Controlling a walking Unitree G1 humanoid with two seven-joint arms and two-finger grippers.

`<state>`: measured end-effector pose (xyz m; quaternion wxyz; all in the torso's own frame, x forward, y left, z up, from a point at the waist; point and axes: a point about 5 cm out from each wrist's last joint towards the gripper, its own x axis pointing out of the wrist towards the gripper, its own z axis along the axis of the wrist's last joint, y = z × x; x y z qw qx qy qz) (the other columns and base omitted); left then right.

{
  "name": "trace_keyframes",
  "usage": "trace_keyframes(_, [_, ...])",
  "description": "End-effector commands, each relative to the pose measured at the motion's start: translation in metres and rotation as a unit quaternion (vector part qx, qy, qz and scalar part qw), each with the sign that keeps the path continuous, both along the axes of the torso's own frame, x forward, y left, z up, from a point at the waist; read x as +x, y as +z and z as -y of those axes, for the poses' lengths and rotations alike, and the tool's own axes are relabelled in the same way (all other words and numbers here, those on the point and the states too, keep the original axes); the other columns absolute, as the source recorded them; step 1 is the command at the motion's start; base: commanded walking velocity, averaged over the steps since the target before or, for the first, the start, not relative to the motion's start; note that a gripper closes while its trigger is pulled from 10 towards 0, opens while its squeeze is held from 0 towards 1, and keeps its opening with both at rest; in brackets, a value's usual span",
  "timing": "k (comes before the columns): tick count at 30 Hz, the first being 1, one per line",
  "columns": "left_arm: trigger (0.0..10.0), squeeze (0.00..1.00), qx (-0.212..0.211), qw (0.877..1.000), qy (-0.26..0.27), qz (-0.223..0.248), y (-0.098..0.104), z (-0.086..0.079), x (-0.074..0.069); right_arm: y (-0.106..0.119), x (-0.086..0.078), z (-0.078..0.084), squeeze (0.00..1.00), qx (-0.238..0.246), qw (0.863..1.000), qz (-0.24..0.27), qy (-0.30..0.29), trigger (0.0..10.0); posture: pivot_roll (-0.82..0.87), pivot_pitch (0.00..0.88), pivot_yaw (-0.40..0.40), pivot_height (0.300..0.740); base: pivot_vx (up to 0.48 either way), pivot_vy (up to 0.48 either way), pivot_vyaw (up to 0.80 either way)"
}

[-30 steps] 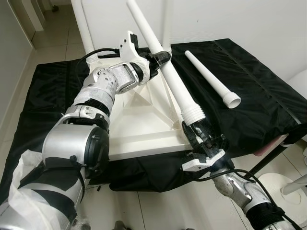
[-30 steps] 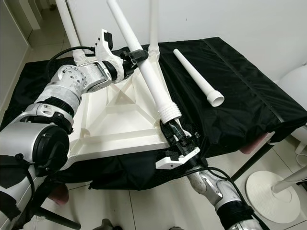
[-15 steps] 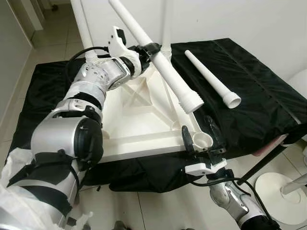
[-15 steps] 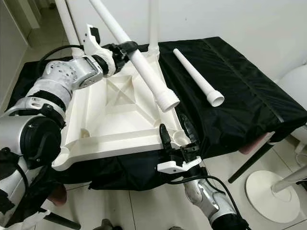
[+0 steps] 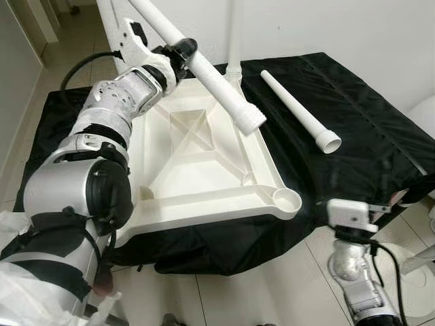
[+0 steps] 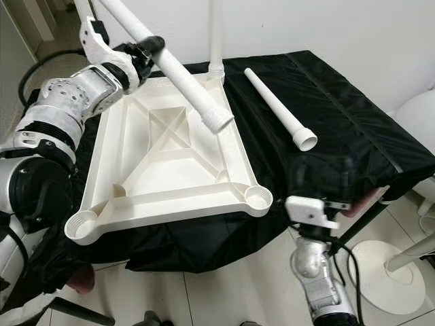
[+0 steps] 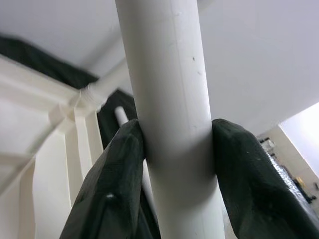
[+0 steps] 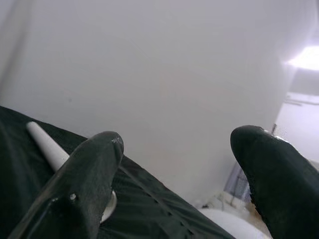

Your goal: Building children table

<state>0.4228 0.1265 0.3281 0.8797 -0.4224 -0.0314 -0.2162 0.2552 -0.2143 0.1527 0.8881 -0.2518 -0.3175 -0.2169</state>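
Upturned white plastic tabletop (image 5: 204,170) lies on a black cloth (image 5: 353,129); above its far left the left gripper (image 5: 178,53) clamps a table leg (image 5: 211,75) mid-shaft, threaded end hanging over the tabletop. It looks light, rigid and smooth, so a firm mid-shaft hold suits. A spare leg (image 5: 297,112) lies right of the tabletop; further right, off the near corner, the right gripper (image 8: 174,164) is spread, holding nothing.

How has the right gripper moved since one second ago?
Yes. The right gripper let go of the held leg near the tabletop's near corner socket and moved right over the black cloth, now open.
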Motion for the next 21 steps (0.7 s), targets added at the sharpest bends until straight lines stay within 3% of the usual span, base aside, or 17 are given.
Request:
trace_keyframes(1, [10.0, 0.00, -0.004, 0.993, -0.052, 0.102, 0.013, 0.000, -0.006, 0.003, 0.001, 0.001, 0.00, 0.015, 1.000, 0.001, -0.004, 10.0, -0.10, 0.043, 0.117, 0.740, 0.000, 0.000, 0.00])
trace_keyframes(7, [10.0, 0.00, 0.012, 0.989, -0.016, 0.147, 0.019, 0.001, -0.009, 0.011, 0.008, 0.010, 0.00, 0.072, 0.997, -0.016, -0.010, 10.0, -0.11, 0.033, 0.149, 0.740, 0.000, 0.000, 0.00])
trace_keyframes(10, [10.0, 0.00, 0.023, 0.986, 0.001, 0.162, 0.021, 0.003, -0.011, 0.017, 0.015, 0.009, 0.00, 0.097, 0.995, -0.033, 0.012, 10.0, -0.13, 0.026, 0.183, 0.740, 0.000, 0.000, 0.00])
trace_keyframes(15, [10.0, 0.00, 0.047, 0.979, 0.050, 0.192, 0.021, 0.008, -0.014, 0.031, 0.039, 0.006, 0.00, 0.165, 0.980, -0.086, 0.076, 10.0, -0.18, 0.022, 0.249, 0.740, 0.000, 0.000, 0.00])
trace_keyframes(21, [10.0, 0.00, 0.082, 0.971, 0.068, 0.213, 0.018, 0.016, -0.019, 0.040, 0.049, 0.018, 0.00, 0.181, 0.973, -0.112, 0.088, 10.0, -0.18, 0.019, 0.275, 0.740, 0.000, 0.000, 0.00])
